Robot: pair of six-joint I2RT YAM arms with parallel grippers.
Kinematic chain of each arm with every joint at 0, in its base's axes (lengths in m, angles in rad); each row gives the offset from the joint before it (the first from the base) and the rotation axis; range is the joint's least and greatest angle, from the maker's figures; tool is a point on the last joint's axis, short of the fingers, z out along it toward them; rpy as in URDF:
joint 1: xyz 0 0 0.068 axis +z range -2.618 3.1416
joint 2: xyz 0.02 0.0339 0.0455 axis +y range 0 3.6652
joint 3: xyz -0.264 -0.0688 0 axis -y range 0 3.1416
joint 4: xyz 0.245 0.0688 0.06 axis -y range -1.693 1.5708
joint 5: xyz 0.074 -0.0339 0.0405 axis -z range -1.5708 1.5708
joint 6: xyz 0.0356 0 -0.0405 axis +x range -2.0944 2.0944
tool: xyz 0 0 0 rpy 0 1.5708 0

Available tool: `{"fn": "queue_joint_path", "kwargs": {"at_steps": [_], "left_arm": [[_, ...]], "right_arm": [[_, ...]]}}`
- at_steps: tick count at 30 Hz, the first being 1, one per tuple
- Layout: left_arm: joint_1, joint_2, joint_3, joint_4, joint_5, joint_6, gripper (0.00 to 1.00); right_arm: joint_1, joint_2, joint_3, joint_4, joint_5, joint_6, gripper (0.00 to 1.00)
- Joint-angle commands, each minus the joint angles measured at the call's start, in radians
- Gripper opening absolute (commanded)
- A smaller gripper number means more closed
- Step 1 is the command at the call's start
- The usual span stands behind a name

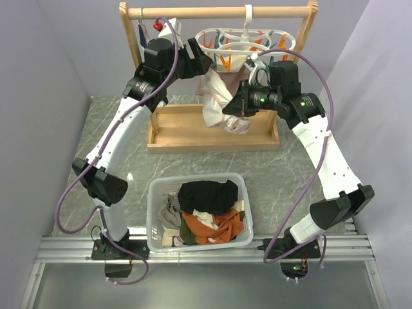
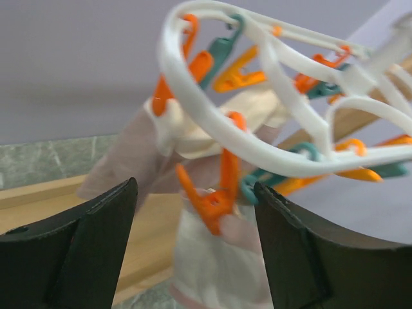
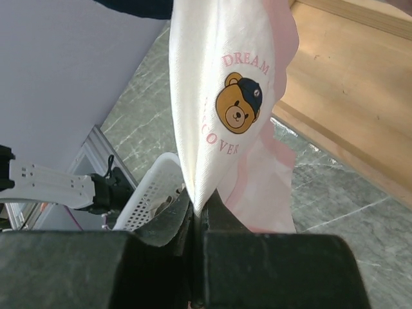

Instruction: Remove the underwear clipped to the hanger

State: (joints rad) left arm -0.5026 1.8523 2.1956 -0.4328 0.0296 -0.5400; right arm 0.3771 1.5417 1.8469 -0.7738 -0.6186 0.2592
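Hanging from the wooden rail (image 1: 193, 11), the hanger (image 2: 177, 77) carries the whitish, pink-edged underwear (image 3: 212, 77) clipped in its pegs. The right gripper (image 3: 196, 215) is pinched tight on the garment's lower fold. The left gripper (image 2: 196, 193) stands wide, its fingers either side of an orange peg (image 2: 215, 203) at the ring, gripping nothing.
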Motion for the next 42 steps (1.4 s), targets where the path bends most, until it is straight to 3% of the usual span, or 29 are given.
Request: {"fn": "queue_joint_path", "kwargs": {"at_steps": [1,5,11,19,28,30,31,33,42], "left_arm": [[0.006,0.004,0.038,0.02,-0.069,-0.003,0.78],[0.01,0.041,0.079,0.002,-0.128,-0.001,0.7],[0.012,0.001,0.023,0.107,-0.168,-0.029,0.6],[0.013,0.074,0.161,0.102,-0.123,-0.04,0.58],[0.012,0.096,0.179,0.075,-0.117,-0.038,0.49],[0.012,0.093,0.178,0.077,-0.125,-0.037,0.39],[0.012,0.088,0.174,0.08,-0.123,-0.035,0.24],[0.012,0.085,0.17,0.086,-0.129,-0.038,0.03],[0.013,0.073,0.147,0.111,-0.117,-0.041,0.01]], "right_arm": [[0.009,-0.003,0.052,-0.008,-0.026,-0.021,0.0],[0.016,0.001,0.066,-0.028,-0.029,-0.034,0.0],[0.025,0.0,0.057,-0.038,-0.009,-0.044,0.0],[0.039,0.012,0.08,-0.059,0.037,-0.055,0.0],[0.074,0.046,0.129,-0.097,0.102,-0.075,0.0],[0.086,0.054,0.141,-0.105,0.132,-0.078,0.0],[0.088,0.057,0.15,-0.108,0.138,-0.08,0.0],[0.089,0.064,0.156,-0.116,0.154,-0.081,0.0],[0.095,0.06,0.16,-0.105,0.151,-0.084,0.0]]}}
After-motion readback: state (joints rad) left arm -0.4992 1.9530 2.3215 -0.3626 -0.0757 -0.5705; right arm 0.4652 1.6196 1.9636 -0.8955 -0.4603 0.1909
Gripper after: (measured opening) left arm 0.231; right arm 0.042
